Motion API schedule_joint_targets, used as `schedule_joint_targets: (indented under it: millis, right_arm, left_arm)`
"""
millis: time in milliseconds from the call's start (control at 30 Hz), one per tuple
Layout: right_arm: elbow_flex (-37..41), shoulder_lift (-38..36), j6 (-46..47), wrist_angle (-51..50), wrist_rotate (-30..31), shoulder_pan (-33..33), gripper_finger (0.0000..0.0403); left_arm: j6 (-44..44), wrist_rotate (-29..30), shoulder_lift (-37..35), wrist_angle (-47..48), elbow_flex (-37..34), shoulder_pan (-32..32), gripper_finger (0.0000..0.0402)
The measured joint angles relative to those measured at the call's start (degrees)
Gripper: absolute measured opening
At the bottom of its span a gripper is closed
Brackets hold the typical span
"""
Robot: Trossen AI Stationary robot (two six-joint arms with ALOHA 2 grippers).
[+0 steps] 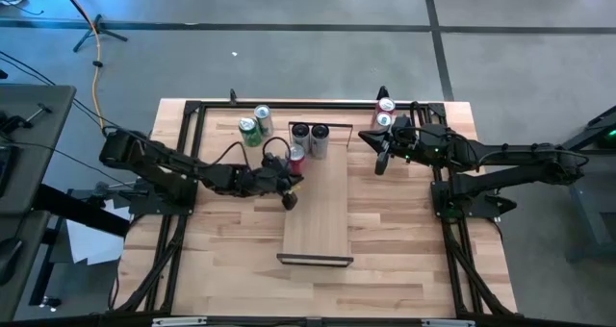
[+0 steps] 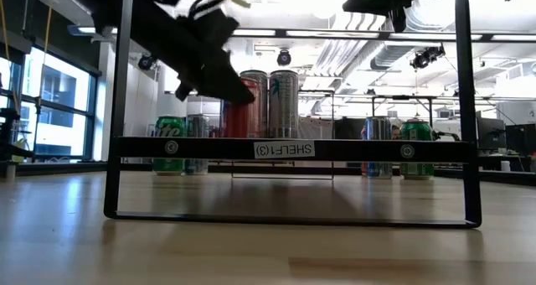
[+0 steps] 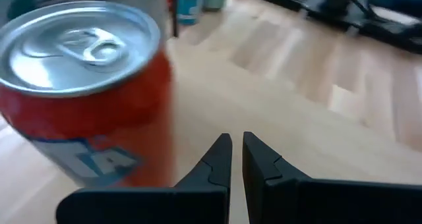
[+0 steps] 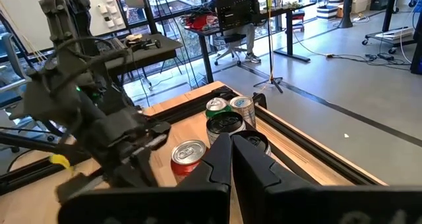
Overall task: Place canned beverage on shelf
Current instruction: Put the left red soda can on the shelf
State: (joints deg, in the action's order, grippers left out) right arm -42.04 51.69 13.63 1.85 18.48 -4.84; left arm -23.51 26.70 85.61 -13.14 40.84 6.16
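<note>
- Red aluminium can w/ silver lid (image 3: 82, 92) sits nearest the left wrist cam, upright on the long pale-wood shelf board (image 1: 318, 212), next to two tall silver cans (image 1: 310, 139) at its far end.
- Left gripper (image 1: 290, 199) just beside the red can, not on it; fingers (image 3: 217, 161) clenched, empty.
- Right gripper (image 1: 381, 163) waits off the shelf's right edge over the butcher-block bench (image 1: 404, 240), fingers clenched, empty.
- Step, by my read: red can placed, arm clear.
- Next: fetch another, e.g. green cans (image 1: 254, 125); needs fingers released first.
</note>
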Motion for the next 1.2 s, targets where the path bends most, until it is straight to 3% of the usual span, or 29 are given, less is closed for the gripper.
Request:
schedule_joint_targets:
  millis: [133,333,467,667,967,1200]
  right_arm:
    - [0.00,0.00,-0.15,0.00,0.00,0.00,0.0000]
    - [0.00,0.00,-0.17,-0.02,0.00,0.00,0.0000]
    - [0.00,-0.01,-0.17,-0.02,0.00,0.00,0.0000]
    - [0.00,0.01,-0.17,-0.17,0.02,-0.01,0.0000]
    - [0.00,0.01,0.89,-0.17,0.02,0.00,0.0000]
    - [0.00,0.01,0.90,-0.17,0.02,0.00,0.0000]
  left_arm:
    - [4.03,0.34,-6.14,2.75,0.00,1.29,0.0000]
    - [5.64,10.79,-17.31,15.59,-1.41,0.08,0.0000]
    - [2.99,8.14,-21.01,15.23,-6.81,-3.13,0.0000]
    - [1.20,0.20,-19.76,4.90,-13.05,-7.83,0.0000]
    - [4.42,-8.18,-13.13,-4.86,-13.57,-12.16,0.0000]
    - [3.21,-9.11,-10.66,-5.78,-13.53,-12.58,0.0000]
